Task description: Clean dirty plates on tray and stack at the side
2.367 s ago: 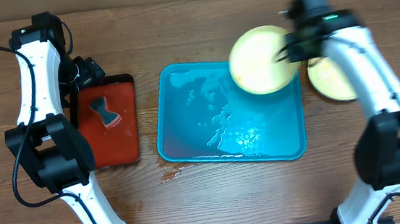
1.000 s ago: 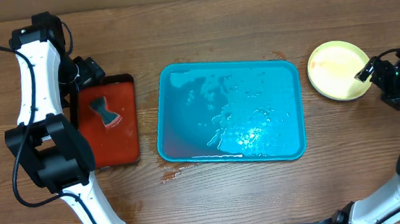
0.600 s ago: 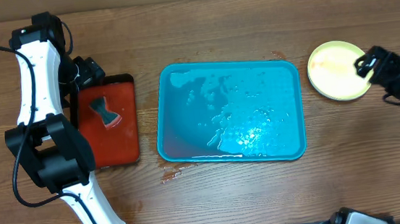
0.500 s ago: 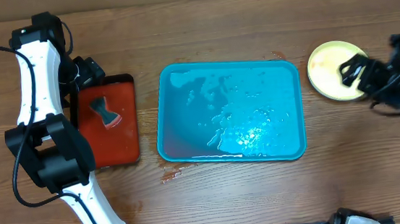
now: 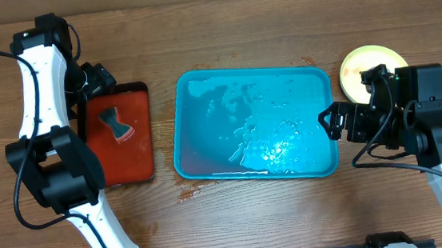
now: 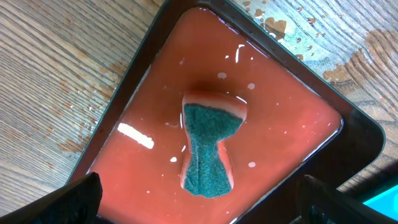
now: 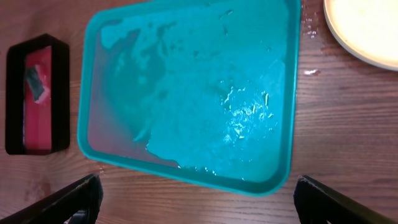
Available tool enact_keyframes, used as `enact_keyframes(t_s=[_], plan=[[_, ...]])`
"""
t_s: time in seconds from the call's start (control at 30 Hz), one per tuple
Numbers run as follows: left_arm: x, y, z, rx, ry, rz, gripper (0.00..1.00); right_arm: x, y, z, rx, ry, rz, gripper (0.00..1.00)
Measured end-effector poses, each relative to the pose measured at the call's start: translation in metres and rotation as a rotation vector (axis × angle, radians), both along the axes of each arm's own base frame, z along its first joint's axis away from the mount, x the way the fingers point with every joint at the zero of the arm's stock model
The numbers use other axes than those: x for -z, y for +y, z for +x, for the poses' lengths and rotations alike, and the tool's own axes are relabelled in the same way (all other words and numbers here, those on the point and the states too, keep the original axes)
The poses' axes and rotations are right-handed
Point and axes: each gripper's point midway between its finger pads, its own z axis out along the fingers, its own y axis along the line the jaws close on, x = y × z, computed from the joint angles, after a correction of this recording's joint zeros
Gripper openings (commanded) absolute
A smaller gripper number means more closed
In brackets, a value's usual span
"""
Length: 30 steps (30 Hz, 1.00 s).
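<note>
The turquoise tray [image 5: 179, 136] lies mid-table, wet and with no plate on it; in the right wrist view the tray [image 7: 186, 74] fills the upper frame. Pale yellow-green plates [image 5: 358, 65] sit stacked on the table to its right, partly hidden by my right arm, and a plate [image 7: 367, 28] shows at that view's top right corner. My right gripper [image 5: 350, 106] hangs open and empty high above the tray's right edge, fingers wide [image 7: 202, 202]. My left gripper [image 5: 93, 77] stands open and empty over the red tray, above the sponge [image 6: 208, 146].
A red tray with a black rim [image 5: 139, 147] lies left of the turquoise one and holds a green-topped sponge [image 5: 115, 124] in reddish water. Wet drips [image 5: 193, 192] mark the wood by the turquoise tray's near left corner. A cardboard wall runs along the back.
My right arm carried a pale plate from above the tray to the stack at the right, let it go, then swung back over the tray's right edge. The left arm stayed still.
</note>
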Motion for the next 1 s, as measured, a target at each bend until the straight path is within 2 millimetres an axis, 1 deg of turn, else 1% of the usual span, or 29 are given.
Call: enact_keyframes(t_s=[0.1, 0.33, 0.47, 0.57, 0.67, 0.83, 0.93, 1.0], plan=[[0.0, 0.0, 0.0, 0.0, 0.0, 0.0, 1.0, 0.003, -0.001, 0.0, 0.002, 0.015, -0.003, 1.0], [0.0, 0.0, 0.0, 0.0, 0.0, 0.0, 1.0, 0.004, 0.0, 0.0, 0.001, 0.017, -0.004, 1.0], [0.0, 0.0, 0.0, 0.0, 0.0, 0.0, 1.0, 0.006, 0.002, 0.004, -0.01, -0.005, -0.004, 1.0], [0.0, 0.0, 0.0, 0.0, 0.0, 0.0, 1.0, 0.007, 0.005, 0.014, -0.027, -0.088, -0.008, 1.0], [0.0, 0.0, 0.0, 0.0, 0.0, 0.0, 1.0, 0.006, 0.007, 0.014, -0.041, -0.21, -0.009, 1.0], [0.0, 0.0, 0.0, 0.0, 0.0, 0.0, 1.0, 0.008, 0.009, -0.004, -0.053, -0.394, 0.0, 1.0], [0.0, 0.0, 0.0, 0.0, 0.0, 0.0, 1.0, 0.018, 0.01, -0.013, -0.06, -0.488, 0.01, 1.0], [0.0, 0.0, 0.0, 0.0, 0.0, 0.0, 1.0, 0.024, 0.011, -0.015, -0.063, -0.547, 0.015, 1.0]])
